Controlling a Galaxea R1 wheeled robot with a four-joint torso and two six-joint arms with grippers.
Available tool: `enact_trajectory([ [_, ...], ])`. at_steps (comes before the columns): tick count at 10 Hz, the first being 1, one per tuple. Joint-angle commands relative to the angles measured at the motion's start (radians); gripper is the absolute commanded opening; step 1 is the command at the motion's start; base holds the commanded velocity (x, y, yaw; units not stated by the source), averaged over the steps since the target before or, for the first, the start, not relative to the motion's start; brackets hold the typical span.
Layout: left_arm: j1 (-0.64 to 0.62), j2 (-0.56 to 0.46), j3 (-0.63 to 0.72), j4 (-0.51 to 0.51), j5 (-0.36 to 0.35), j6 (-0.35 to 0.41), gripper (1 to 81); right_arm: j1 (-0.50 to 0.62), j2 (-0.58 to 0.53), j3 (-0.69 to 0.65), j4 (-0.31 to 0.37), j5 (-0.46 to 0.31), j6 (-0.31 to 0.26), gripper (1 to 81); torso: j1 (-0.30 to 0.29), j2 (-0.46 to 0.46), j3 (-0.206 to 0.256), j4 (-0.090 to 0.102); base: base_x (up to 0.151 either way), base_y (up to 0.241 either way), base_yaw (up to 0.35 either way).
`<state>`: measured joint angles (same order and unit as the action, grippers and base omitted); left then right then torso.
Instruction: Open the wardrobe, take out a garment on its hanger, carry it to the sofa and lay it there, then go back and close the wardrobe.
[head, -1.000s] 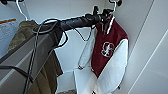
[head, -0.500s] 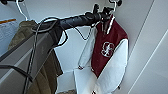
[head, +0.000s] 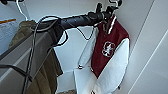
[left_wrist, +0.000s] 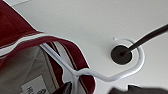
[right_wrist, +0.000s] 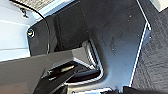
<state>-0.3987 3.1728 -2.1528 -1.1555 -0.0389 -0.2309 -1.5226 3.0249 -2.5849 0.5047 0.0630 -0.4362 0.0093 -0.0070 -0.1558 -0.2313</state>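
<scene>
The maroon varsity jacket with white sleeves (head: 110, 50) hung inside the open white wardrobe (head: 140, 30), long axis vertical, white chest emblem facing the head camera, collar at 12 o'clock, cuffs toward 6. An olive-brown coat (head: 47, 72) hung at its 9 o'clock, apart from it. The left arm reached up to the jacket's collar; the left gripper (head: 106, 11) sat at the hanger's neck, though its fingers were open and did not clasp it. The left wrist view added what the head view lacked: the thin white hanger (left_wrist: 100, 73) with its curved hook looped around a dark rod (left_wrist: 147, 38), in front of the white wardrobe wall. The right wrist view showed dark robot bodywork and grey carpet (right_wrist: 155, 62); the right gripper was open.
</scene>
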Motion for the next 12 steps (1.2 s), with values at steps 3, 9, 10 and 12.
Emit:
enact_trajectory([
  [3, -0.159, 0.056, -0.009, 0.02, 0.025, 0.008, 81.1, 0.032, 0.004, 0.005, 0.008, -0.071, 0.001, 81.1, 0.0, 0.0, 0.0, 0.0, 0.0, 0.0, 0.0],
  [9, -0.148, 0.056, -0.006, 0.072, 0.011, 0.008, 1.0, 0.031, 0.004, 0.006, 0.006, -0.072, 0.001, 81.1, 0.0, 0.0, 0.0, 0.0, 0.0, 0.0, 0.0],
  [10, -0.159, 0.056, -0.006, 0.077, 0.011, 0.008, 1.0, 0.029, 0.004, 0.006, 0.005, -0.072, 0.001, 81.1, 0.0, 0.0, 0.0, 0.0, 0.0, 0.0, 0.0],
  [12, -0.166, 0.056, -0.001, 0.08, 0.013, 0.008, 1.0, 0.028, 0.004, 0.005, 0.005, -0.072, 0.001, 81.1, 0.0, 0.0, 0.0, 0.0, 0.0, 0.0, 0.0],
])
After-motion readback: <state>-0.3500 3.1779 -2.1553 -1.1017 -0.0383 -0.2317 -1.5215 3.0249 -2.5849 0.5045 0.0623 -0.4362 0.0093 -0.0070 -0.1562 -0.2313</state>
